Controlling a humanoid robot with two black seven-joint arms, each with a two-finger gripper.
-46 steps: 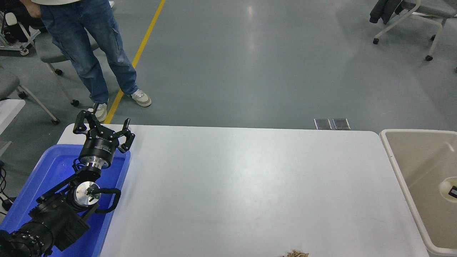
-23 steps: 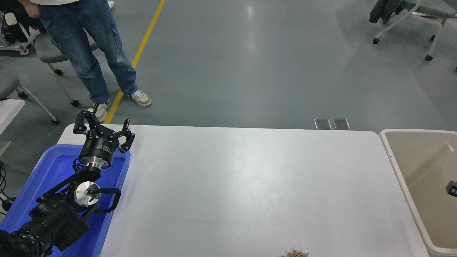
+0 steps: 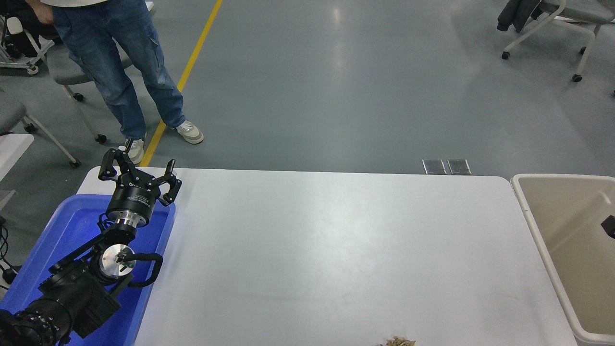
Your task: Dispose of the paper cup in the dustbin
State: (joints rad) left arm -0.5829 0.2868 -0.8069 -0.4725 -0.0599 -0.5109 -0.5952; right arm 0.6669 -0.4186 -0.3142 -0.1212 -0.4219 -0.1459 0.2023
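The beige dustbin (image 3: 562, 211) stands off the table's right end, and only its left part shows. No paper cup is in view, on the table or in the visible part of the bin. A small black piece of my right gripper (image 3: 609, 226) shows at the right edge, over the bin's inside. My left gripper (image 3: 139, 166) is parked open and empty at the lower left, over the far end of the blue tray (image 3: 72, 226).
A tan crumb pile (image 3: 398, 341) lies at the table's front edge. A person in blue jeans (image 3: 115, 62) stands beyond the table's far left corner. Wheeled chairs stand at the far left and far right.
One second ago the paper cup showed at the right gripper inside the bin. It is now out of sight, and the black piece of the gripper has moved up the picture's right edge.
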